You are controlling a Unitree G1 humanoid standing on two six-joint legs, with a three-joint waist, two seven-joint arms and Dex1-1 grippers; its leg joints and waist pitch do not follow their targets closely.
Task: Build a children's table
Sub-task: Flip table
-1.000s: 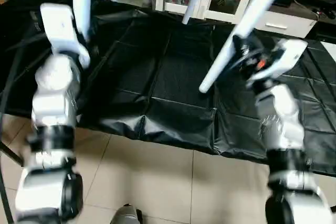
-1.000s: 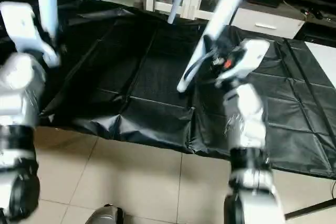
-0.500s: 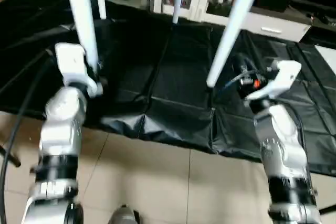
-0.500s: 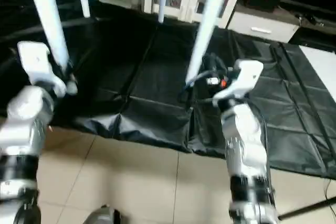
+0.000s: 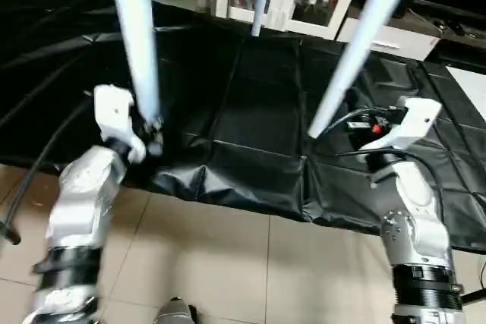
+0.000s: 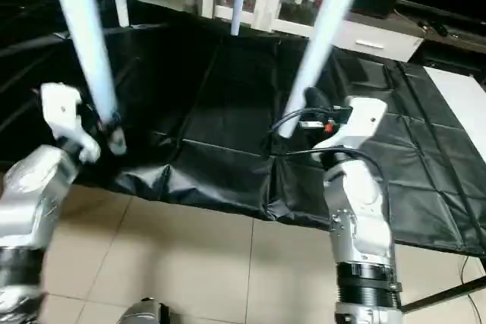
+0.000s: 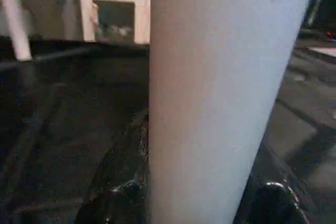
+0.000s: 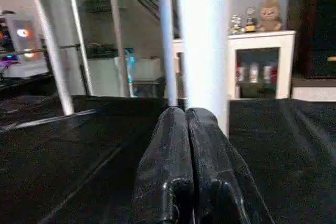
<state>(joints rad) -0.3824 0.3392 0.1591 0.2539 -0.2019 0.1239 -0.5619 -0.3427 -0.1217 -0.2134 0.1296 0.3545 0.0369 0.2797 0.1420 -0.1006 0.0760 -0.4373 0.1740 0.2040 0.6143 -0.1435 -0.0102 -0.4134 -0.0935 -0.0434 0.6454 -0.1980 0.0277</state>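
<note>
Four white legs (image 5: pixel 139 32) rise out of frame above the black-covered surface (image 5: pixel 250 111). The left gripper (image 5: pixel 152 130) holds the near-left leg between its jaws; the right gripper (image 8: pixel 186 124), jaws pressed together and empty, sits beside the near-right leg (image 5: pixel 357 47).

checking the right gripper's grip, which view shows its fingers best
The right wrist view: the right gripper has its two black fingers pressed together, empty, in front of a white table leg. The eye views show it small and side-on beside that leg.
</note>
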